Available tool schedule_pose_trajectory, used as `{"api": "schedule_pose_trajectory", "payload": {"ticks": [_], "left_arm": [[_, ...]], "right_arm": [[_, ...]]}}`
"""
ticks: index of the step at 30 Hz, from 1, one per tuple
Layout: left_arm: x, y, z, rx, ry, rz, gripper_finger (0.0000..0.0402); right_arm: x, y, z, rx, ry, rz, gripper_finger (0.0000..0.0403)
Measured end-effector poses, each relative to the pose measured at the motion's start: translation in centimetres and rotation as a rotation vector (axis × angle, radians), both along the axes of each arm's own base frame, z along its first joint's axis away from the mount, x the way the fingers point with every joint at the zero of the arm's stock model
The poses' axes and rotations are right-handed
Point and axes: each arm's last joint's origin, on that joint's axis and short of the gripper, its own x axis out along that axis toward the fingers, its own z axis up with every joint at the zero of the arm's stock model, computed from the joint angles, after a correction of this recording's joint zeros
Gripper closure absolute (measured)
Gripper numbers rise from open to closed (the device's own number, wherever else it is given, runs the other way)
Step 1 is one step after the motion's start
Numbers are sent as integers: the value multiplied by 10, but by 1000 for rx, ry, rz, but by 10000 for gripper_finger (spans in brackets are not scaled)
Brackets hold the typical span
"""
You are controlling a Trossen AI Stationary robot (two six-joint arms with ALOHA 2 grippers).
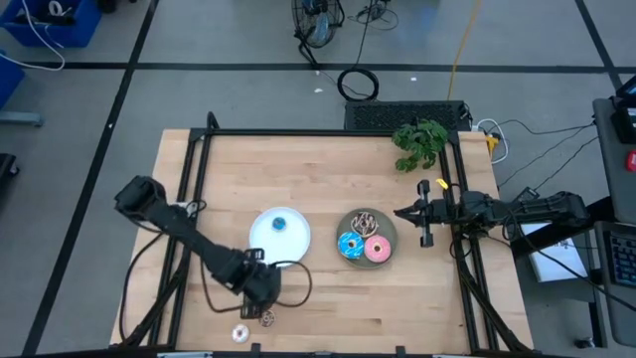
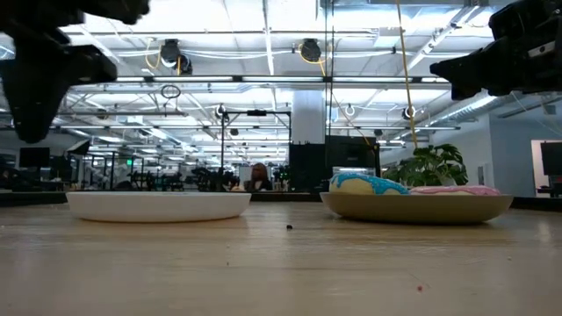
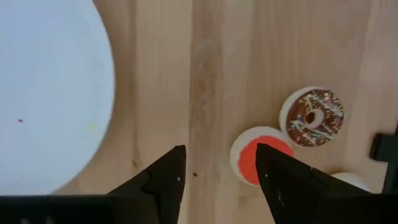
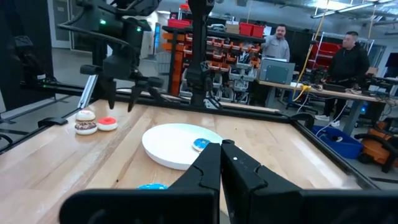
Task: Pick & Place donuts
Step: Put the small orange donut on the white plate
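Note:
My left gripper is open and points down over the table's near left part, just off the white plate. Close beside one finger lies a tiny red donut, flat on the wood. A tiny brown sprinkled donut and a tiny white one lie next to it. A tiny blue donut sits on the white plate. The grey plate holds the brown drizzled donut, blue donut and pink donut. My right gripper is shut and hovers right of the grey plate.
A black frame runs round the table's edges. A green plant stands at the far right corner. Bare wood lies between the plates and the far edge. People stand in the room beyond the table.

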Motion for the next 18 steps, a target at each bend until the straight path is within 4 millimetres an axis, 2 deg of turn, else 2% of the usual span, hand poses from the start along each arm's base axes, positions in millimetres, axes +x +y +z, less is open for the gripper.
{"api": "schedule_pose_trajectory", "payload": {"ticks": [5, 11, 18], "left_arm": [[-8, -7, -3, 76, -38, 41, 185], [-11, -9, -8, 48, -5, 21, 147], [-18, -18, -8, 19, 11, 72, 139]], "right_arm": [[0, 0, 2, -17, -20, -1, 403], [0, 0, 1, -36, -15, -2, 403], [0, 0, 2, -78, -22, -5, 403]]}}
